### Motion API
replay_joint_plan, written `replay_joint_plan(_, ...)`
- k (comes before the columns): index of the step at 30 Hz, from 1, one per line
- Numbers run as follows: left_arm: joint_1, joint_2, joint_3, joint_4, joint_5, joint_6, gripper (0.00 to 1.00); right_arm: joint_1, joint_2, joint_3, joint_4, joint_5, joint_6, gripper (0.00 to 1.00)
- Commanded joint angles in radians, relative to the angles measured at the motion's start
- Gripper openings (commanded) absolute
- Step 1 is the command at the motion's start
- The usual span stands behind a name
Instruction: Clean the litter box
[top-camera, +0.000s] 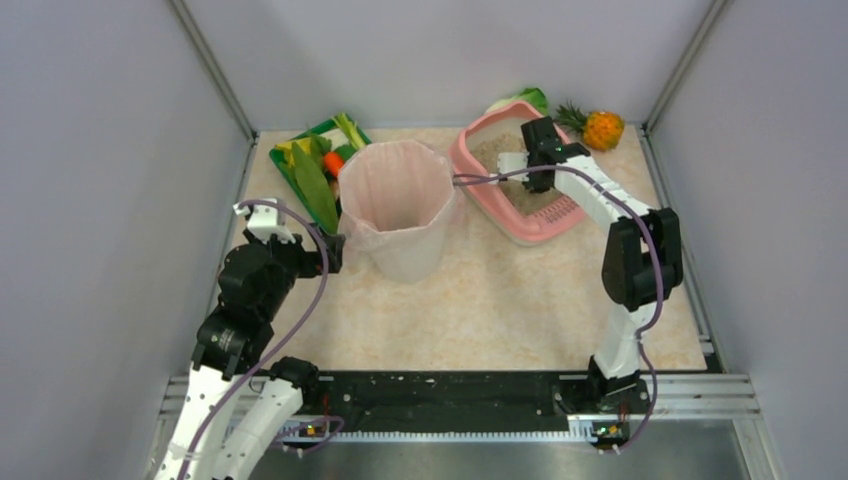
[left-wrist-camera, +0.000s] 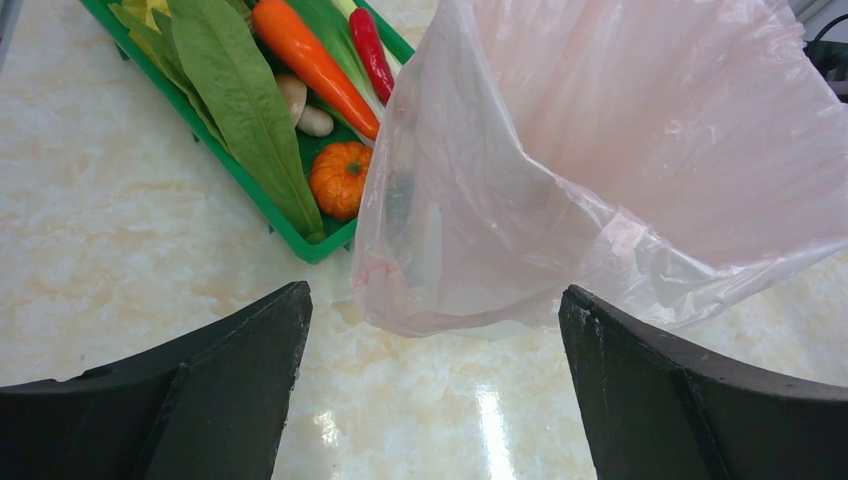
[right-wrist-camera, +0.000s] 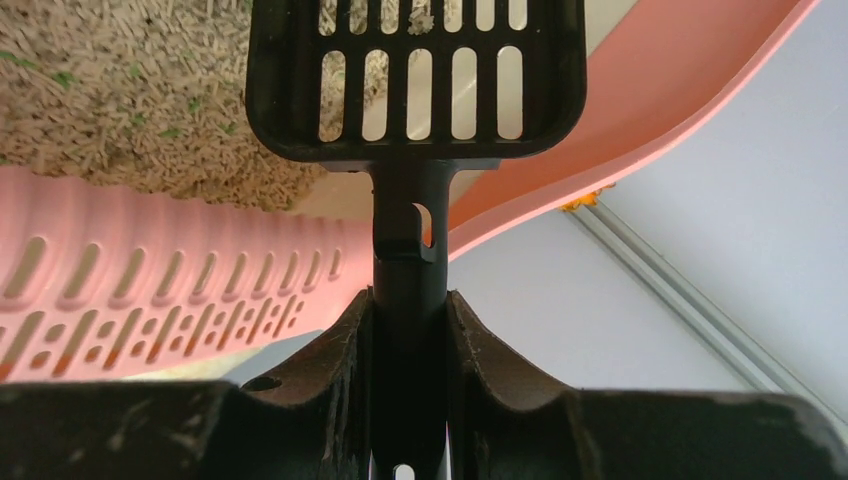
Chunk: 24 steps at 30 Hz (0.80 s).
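Note:
The pink litter box (top-camera: 525, 236) stands at the back right of the table, holding grey-beige litter (right-wrist-camera: 120, 100). Its slotted lip (right-wrist-camera: 150, 300) faces the near side. My right gripper (top-camera: 540, 152) hangs over the box, shut (right-wrist-camera: 410, 300) on the handle of a black slotted scoop (right-wrist-camera: 415, 80). The scoop's head is above the litter, with a few granules on its grid. At the left, my left gripper (top-camera: 335, 250) stands wide open (left-wrist-camera: 432, 320) well above the tabletop. It holds nothing and faces the upper side of the pink-lined bin (left-wrist-camera: 620, 150).
The pink-lined bin (top-camera: 397, 205) stands mid-table, left of the litter box. A green tray (top-camera: 283, 170) of vegetables lies behind it at the back left. A pineapple (top-camera: 603, 128) and a leafy green (top-camera: 535, 97) sit behind the litter box. Walls close three sides.

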Motion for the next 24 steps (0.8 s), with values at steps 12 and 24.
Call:
replay_joint_plan(12,-0.001,0.009,0.011,0.034,0.001,-0.009,0.99,0.012,0.154,0.151,-0.200,-0.399,0.260,0.00)
replay_joint_plan(24,0.000,0.046,0.008,0.084,0.057,-0.036,0.99,-0.020,0.280,0.281,-0.132,-0.563,0.503,0.00)
